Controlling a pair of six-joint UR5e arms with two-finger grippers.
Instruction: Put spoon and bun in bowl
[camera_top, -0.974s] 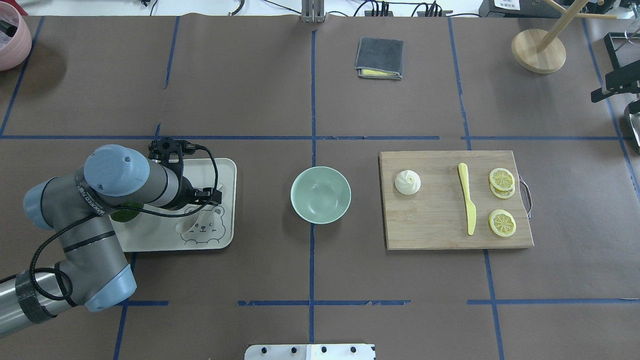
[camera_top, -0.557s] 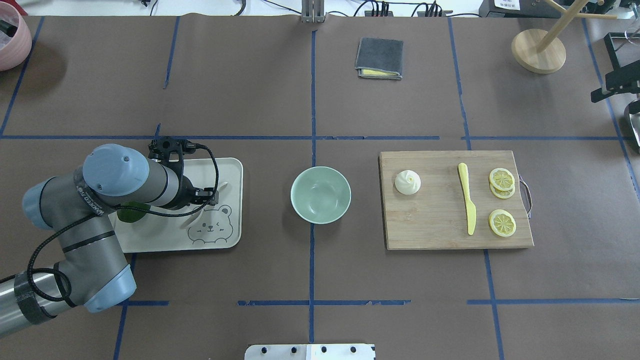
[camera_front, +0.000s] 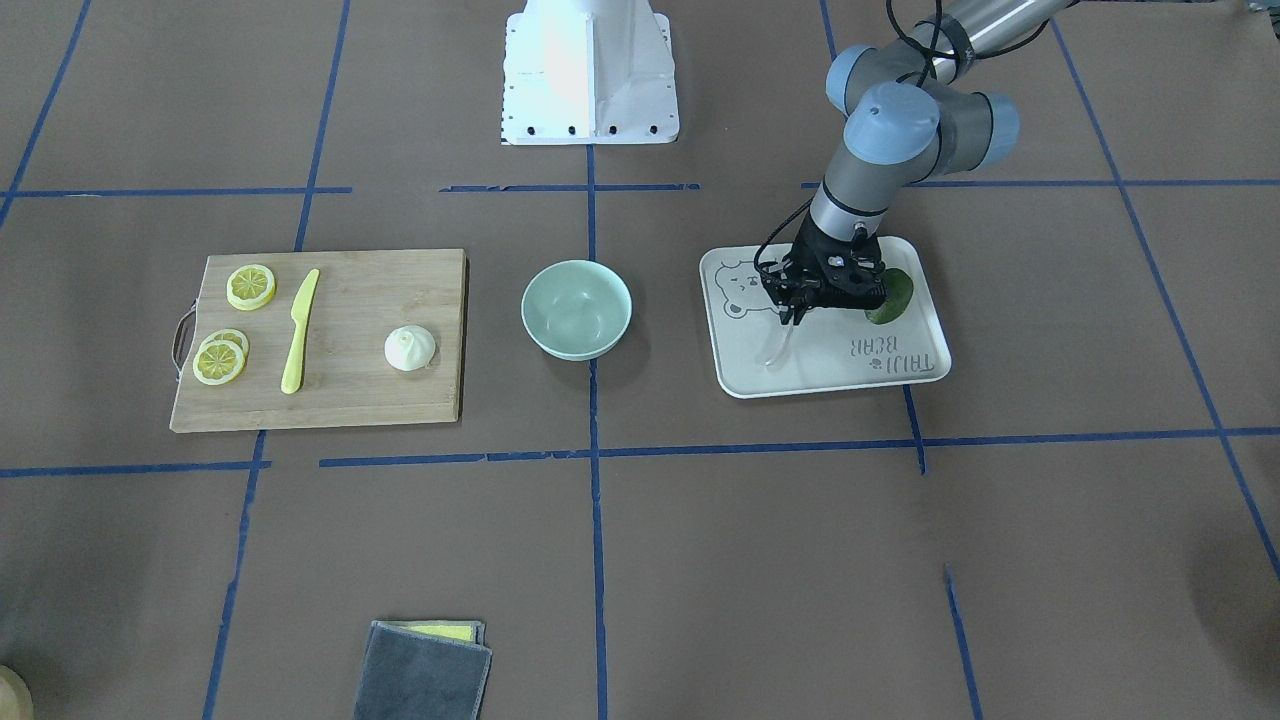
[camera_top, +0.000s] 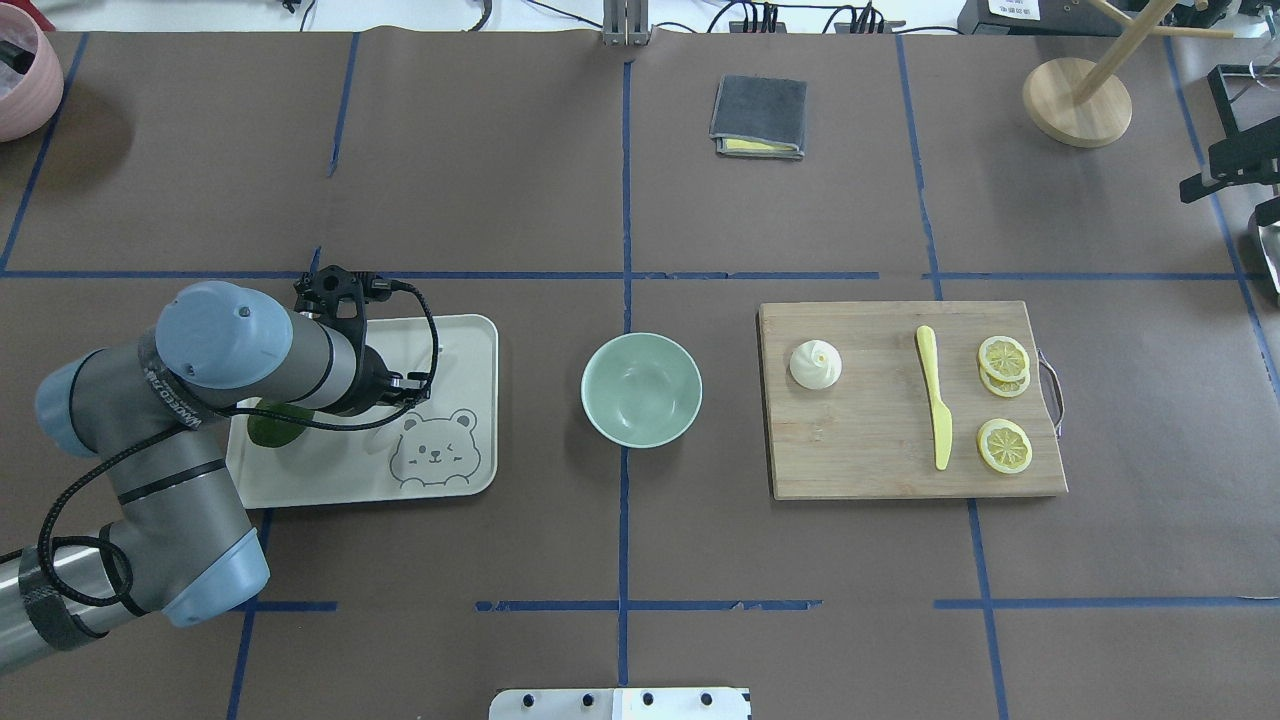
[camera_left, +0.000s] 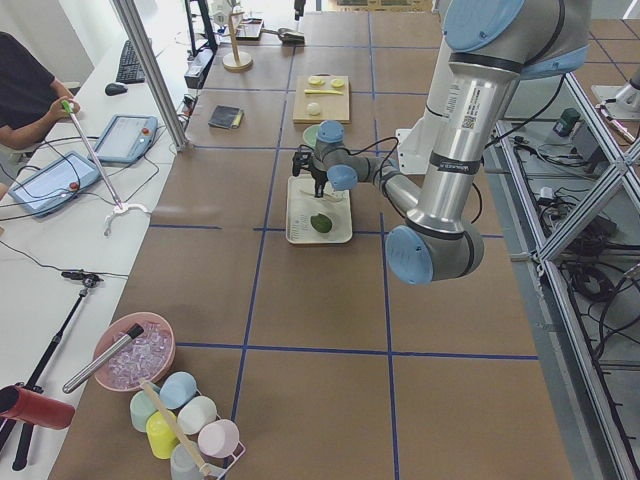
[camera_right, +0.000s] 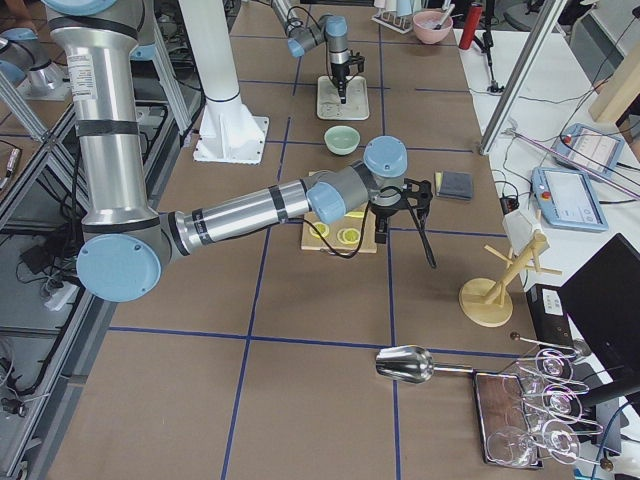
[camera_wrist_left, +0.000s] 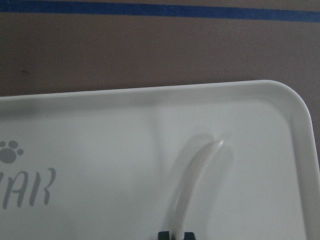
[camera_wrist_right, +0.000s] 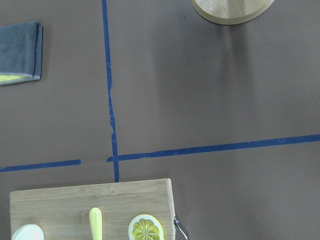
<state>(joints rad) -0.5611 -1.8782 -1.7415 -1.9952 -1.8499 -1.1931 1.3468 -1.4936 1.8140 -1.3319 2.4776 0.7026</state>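
Note:
The pale mint-green bowl (camera_top: 641, 390) stands empty at the table's middle. The white bun (camera_top: 815, 364) sits on the left part of the wooden cutting board (camera_top: 870, 450). My left gripper (camera_front: 795, 310) points down over the white bear-printed tray (camera_top: 340, 470) and is shut on the off-white spoon (camera_front: 779, 340). In the left wrist view the spoon (camera_wrist_left: 192, 175) reaches out from the fingertips just over the tray floor. In the overhead view my wrist hides the spoon. My right gripper (camera_right: 383, 219) hangs above the table beyond the board; it is wide open.
A dark green avocado (camera_top: 270, 425) lies on the tray by my left wrist. A yellow knife (camera_top: 935, 400) and lemon slices (camera_top: 1003, 445) lie on the board. A folded grey cloth (camera_top: 758, 117) and a wooden stand (camera_top: 1077, 100) are at the far side.
The tray with the avocado has slid to the right, toward the bowl. My left arm has shifted slightly up and left. The spoon's end beside my wrist no longer shows from overhead.

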